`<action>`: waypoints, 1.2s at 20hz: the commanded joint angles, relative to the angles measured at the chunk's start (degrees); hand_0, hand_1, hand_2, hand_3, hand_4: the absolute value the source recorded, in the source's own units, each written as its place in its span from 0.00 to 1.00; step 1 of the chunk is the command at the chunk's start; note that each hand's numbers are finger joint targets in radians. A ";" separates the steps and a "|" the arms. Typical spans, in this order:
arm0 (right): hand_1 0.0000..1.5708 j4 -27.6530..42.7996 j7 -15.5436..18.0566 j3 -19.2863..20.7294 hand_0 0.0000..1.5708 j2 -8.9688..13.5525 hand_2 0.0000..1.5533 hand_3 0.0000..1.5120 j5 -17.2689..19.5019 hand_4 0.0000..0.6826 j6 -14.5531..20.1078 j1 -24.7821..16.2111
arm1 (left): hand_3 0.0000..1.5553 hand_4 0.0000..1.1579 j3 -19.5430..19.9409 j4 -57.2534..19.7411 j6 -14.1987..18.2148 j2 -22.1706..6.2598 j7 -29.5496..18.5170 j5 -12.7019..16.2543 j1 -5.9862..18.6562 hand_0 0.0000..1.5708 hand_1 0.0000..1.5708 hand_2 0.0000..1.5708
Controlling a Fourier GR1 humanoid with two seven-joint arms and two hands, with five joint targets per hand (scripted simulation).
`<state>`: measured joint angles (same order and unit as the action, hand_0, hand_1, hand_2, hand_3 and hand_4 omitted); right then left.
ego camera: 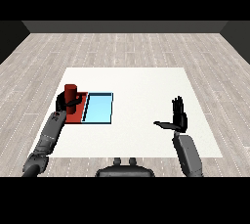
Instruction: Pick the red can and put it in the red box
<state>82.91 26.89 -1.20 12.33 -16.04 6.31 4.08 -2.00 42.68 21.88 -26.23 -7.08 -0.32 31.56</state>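
Red can (71, 90), likely light, rigid, smooth: left hand (68, 101) curls round its lower body above red tray (78, 112); right hand (178, 117) open.

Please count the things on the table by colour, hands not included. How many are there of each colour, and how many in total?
Red: 2, the can held in the left hand and the red tray
Light blue: 1, the light blue tray
Total: 3
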 commanded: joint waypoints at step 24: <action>0.00 4.71 6.68 -0.96 0.00 -1.45 0.00 0.00 1.96 0.00 -2.69 -3.47 | 0.00 0.00 -2.93 -42.09 -5.16 -1.41 10.47 -12.41 16.07 0.00 0.00 0.00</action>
<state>87.98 31.22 -1.63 11.52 -14.29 4.88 2.23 -3.67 2.53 17.86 -27.55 -1.90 -11.13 44.39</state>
